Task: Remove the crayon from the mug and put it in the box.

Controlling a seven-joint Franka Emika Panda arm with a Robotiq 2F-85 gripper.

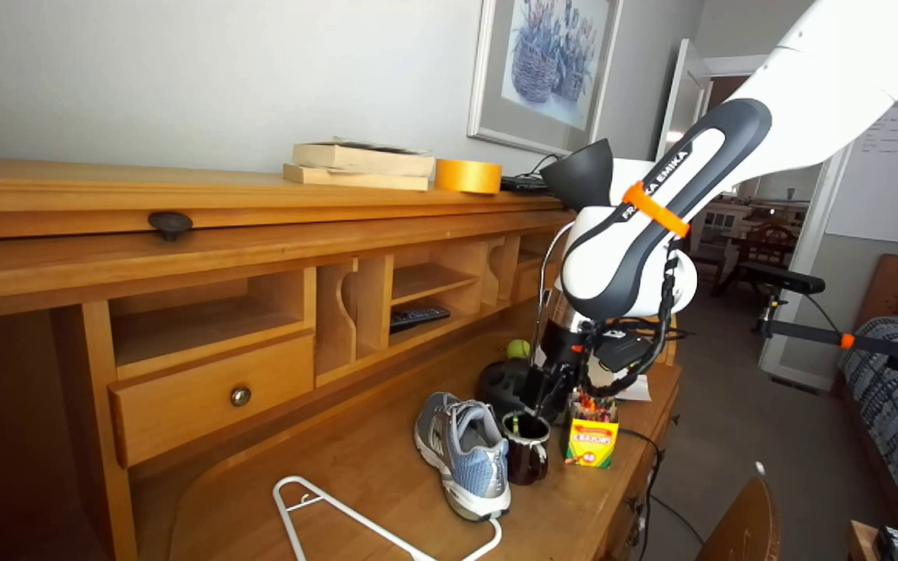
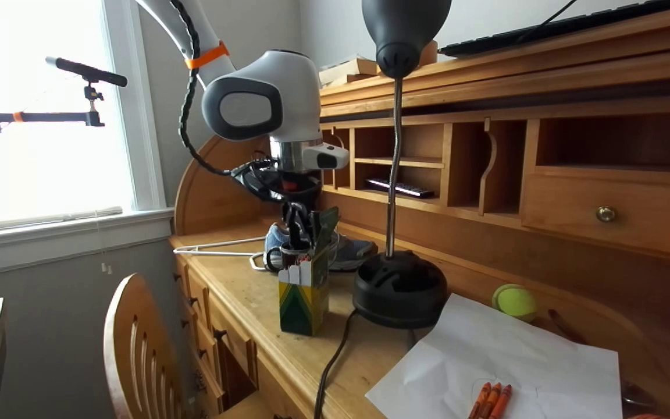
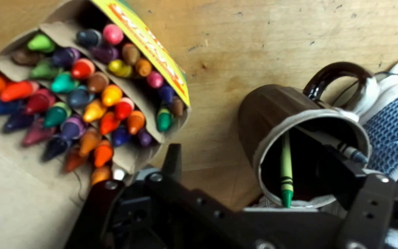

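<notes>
The dark brown mug (image 1: 527, 461) stands between the sneaker and the crayon box; in the wrist view the mug (image 3: 268, 110) shows its handle away from the box. A green crayon (image 3: 287, 159) and a white-wrapped crayon with a blue-grey tip (image 3: 352, 152) lean inside it. The open yellow-green crayon box (image 1: 592, 444), full of crayons, also shows in an exterior view (image 2: 305, 299). My gripper (image 3: 252, 151) is open above the mug. One finger reaches over the mug's mouth beside the white crayon; the other is between mug and box. It holds nothing.
A grey-blue sneaker (image 1: 466, 460) touches or nearly touches the mug. A black lamp base (image 2: 400, 291) with a tall neck (image 2: 396, 174) stands nearby. A white hanger (image 1: 363, 514), a tennis ball (image 2: 514, 301) and paper (image 2: 486, 355) with orange crayons (image 2: 491, 400) lie on the desk.
</notes>
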